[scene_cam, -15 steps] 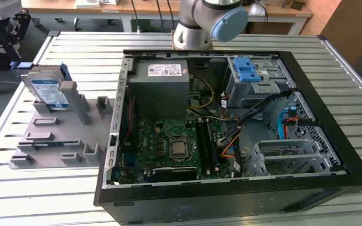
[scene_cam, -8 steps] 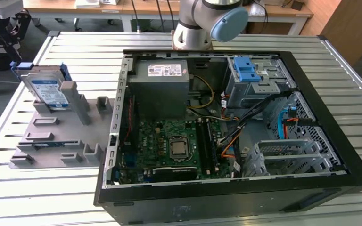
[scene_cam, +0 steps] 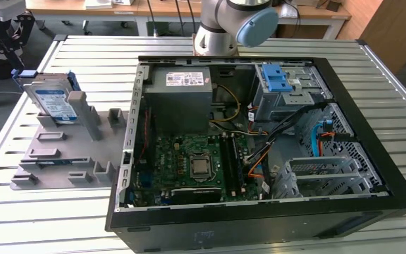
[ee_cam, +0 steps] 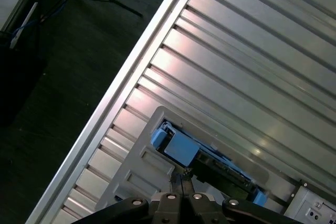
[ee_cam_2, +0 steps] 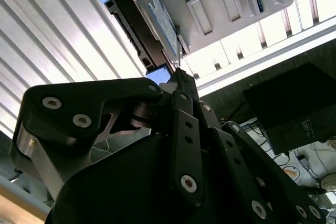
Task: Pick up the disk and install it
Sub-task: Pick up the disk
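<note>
Disk (scene_cam: 53, 101) stands upright in grey holder (scene_cam: 51, 159), just beyond the closed gripper (ee_cam: 180, 177).

No print can be read: the white-and-blue label (scene_cam: 53, 103) on the upright silver metal disk (scene_cam: 43, 83) and the white sticker (scene_cam: 184, 79) on the large grey metal box (scene_cam: 178, 108) are illegible.
</note>
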Controlling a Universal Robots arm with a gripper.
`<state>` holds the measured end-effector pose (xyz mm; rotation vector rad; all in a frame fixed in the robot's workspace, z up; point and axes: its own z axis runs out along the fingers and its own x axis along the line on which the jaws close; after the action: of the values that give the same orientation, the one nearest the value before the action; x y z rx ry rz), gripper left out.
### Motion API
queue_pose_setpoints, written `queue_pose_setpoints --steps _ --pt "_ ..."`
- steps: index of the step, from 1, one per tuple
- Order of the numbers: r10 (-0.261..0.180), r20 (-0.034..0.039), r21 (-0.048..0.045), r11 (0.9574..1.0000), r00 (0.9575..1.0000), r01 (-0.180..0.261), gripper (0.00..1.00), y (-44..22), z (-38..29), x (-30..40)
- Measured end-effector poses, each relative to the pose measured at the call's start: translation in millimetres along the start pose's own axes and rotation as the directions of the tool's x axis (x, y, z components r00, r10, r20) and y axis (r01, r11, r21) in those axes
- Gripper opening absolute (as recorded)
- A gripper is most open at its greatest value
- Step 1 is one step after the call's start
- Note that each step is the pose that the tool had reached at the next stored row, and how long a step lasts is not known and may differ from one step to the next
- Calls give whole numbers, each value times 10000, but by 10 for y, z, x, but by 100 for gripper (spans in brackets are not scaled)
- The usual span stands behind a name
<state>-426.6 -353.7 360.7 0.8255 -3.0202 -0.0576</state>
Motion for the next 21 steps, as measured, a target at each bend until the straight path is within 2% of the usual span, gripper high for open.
queue_pose_setpoints --steps 10,21 --pt "-426 -12 2 9991 9991 426 11 0 0 0" --pt "-1032 -28 5 9947 9947 1032 11 0 0 0"
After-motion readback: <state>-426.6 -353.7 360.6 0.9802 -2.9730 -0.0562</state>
